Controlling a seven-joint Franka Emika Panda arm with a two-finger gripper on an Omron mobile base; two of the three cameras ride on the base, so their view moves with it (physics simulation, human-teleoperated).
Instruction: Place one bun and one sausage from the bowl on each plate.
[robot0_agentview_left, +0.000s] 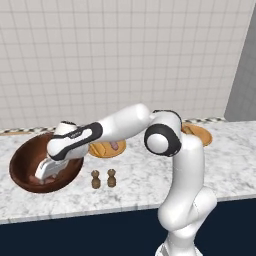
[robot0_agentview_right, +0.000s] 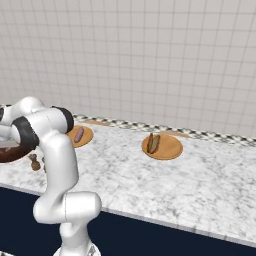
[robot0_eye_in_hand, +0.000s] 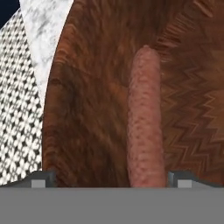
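Hand view is looking straight down into the bowl (robot0_eye_in_hand: 87, 109), and the landmark here is the sausage (robot0_eye_in_hand: 145, 122) lying on the bowl's dark wooden floor. The sausage's long axis is running away from the claw (robot0_eye_in_hand: 111, 178), from the bottom of that view toward its top, with its near end sitting just inside one of the two fingertips (robot0_eye_in_hand: 181, 178). So the fingers are standing apart, spread wide and holding nothing, with the sausage off-centre between them, close to one tip and well clear of the other.

Left base view is showing the arm reaching down into the bowl (robot0_agentview_left: 22, 160) at the far left of the bench (robot0_agentview_left: 150, 175), the claw (robot0_agentview_left: 47, 172) sitting low inside it. My judgement: since the tips are straddling the sausage across its width, a slight sideways centring and a short descent would be enough before closing. Beyond the sausage, two plates (robot0_agentview_right: 167, 147) are already carrying food.
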